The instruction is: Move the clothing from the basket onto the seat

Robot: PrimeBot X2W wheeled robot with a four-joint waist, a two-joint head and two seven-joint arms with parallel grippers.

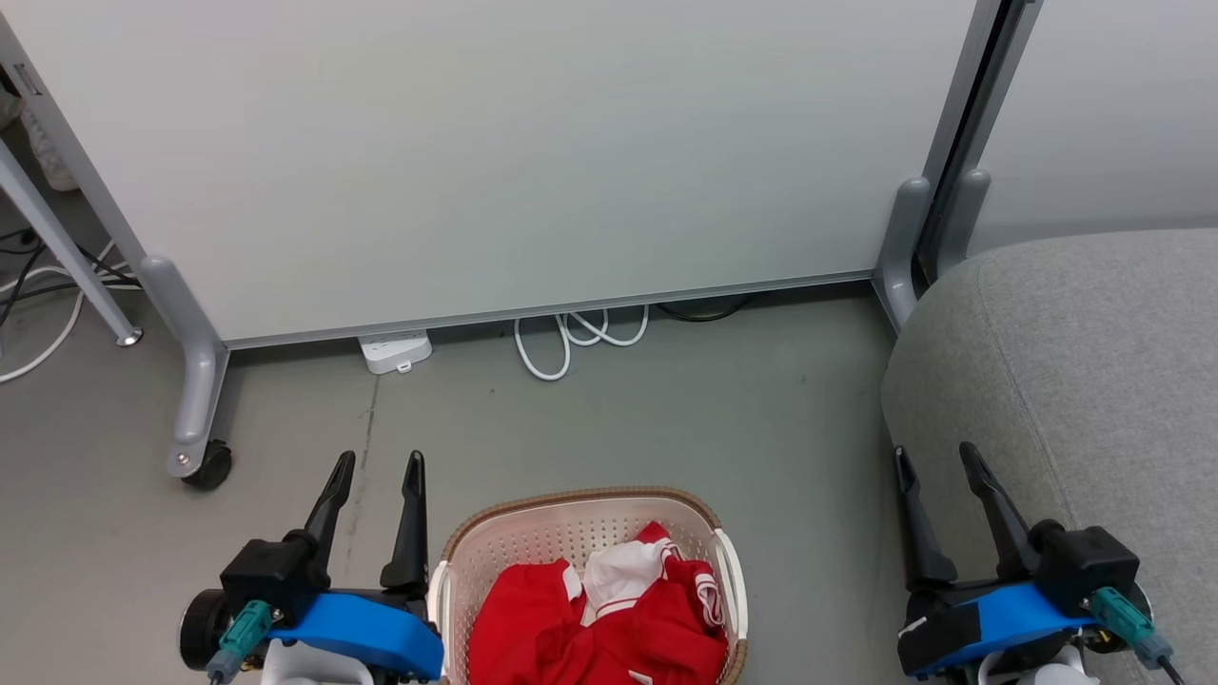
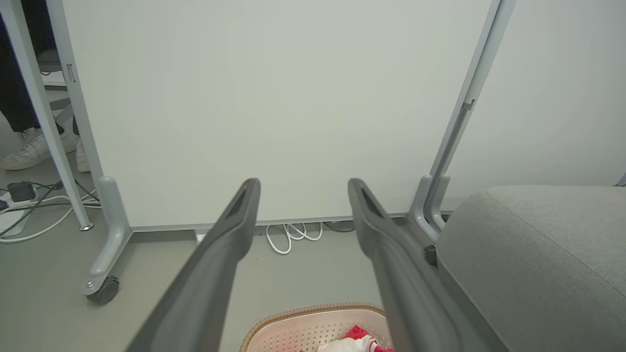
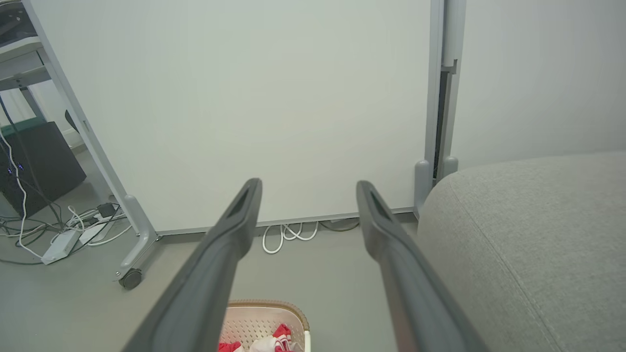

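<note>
The red clothing [image 1: 599,623] with white panels lies bunched in the cream basket [image 1: 533,538] on the floor at the bottom centre; the clothing [image 2: 359,340] and basket [image 2: 293,330] also peek in low in the left wrist view, and the basket [image 3: 254,318] in the right wrist view. The grey seat [image 1: 1075,381] fills the right side. My left gripper [image 1: 379,463] stands open just left of the basket, holding nothing. My right gripper [image 1: 937,455] is open beside the seat's front edge, right of the basket, also holding nothing.
A white partition panel [image 1: 495,152] on grey wheeled feet [image 1: 195,457] stands behind the basket. A white power strip [image 1: 395,350] and looped cable [image 1: 571,338] lie under it. A person's shoes [image 2: 29,149] show beyond the panel at left. Bare grey floor [image 1: 666,419] lies between basket and panel.
</note>
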